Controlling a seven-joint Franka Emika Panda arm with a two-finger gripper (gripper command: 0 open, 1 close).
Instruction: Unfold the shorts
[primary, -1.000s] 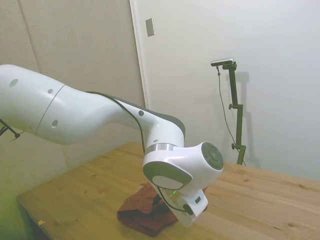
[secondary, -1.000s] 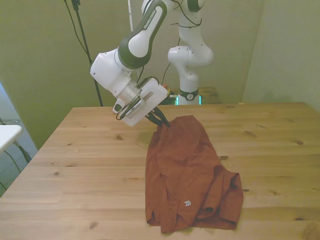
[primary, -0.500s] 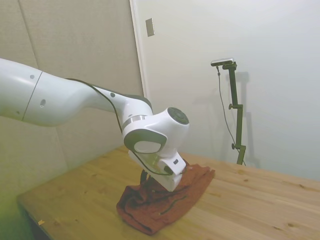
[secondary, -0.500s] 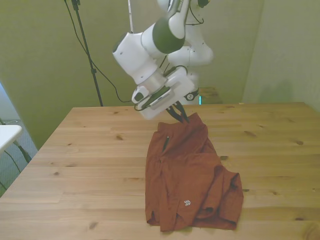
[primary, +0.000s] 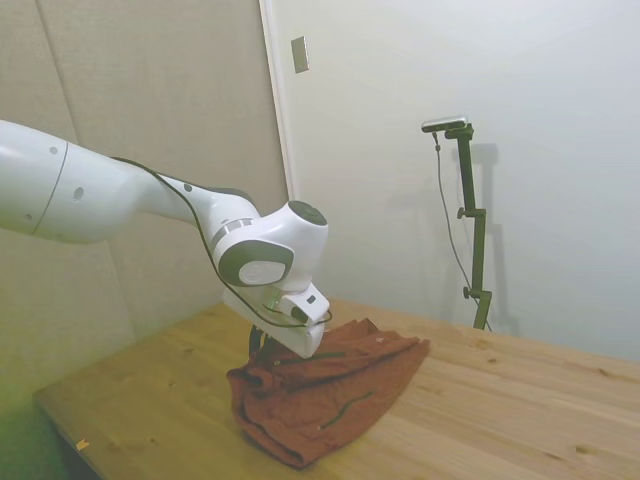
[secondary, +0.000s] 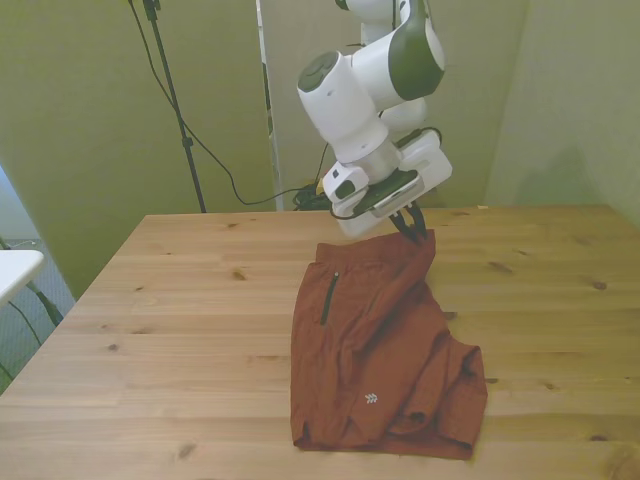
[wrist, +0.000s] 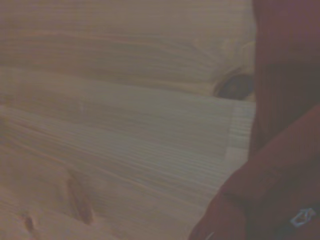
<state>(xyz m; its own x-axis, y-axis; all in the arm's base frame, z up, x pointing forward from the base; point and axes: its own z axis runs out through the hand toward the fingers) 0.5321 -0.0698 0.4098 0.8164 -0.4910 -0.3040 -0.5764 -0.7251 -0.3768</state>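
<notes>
Arm angled down over the table (secondary: 180, 300), wrist tilted. Gripper (secondary: 414, 232) pinching the far corner of the shorts (secondary: 375, 350), lifted just off the wood; the rest lies spread on the table toward its near edge.

I see soft, even light in the side and front views, not too bright and not too dark. The walls look a bit yellow-green. In the side view a pale shadow falls on the back wall, and that picture is a little hazy. In the front view the shorts (secondary: 385, 345) throw only a thin dark shadow on the table (secondary: 170, 330), and the wood grain looks sharp. The white arm (secondary: 350, 95) shines a little on top. The wrist view is dim and very blurry; the cloth there is dark red, with a fold and a pale logo showing.
</notes>
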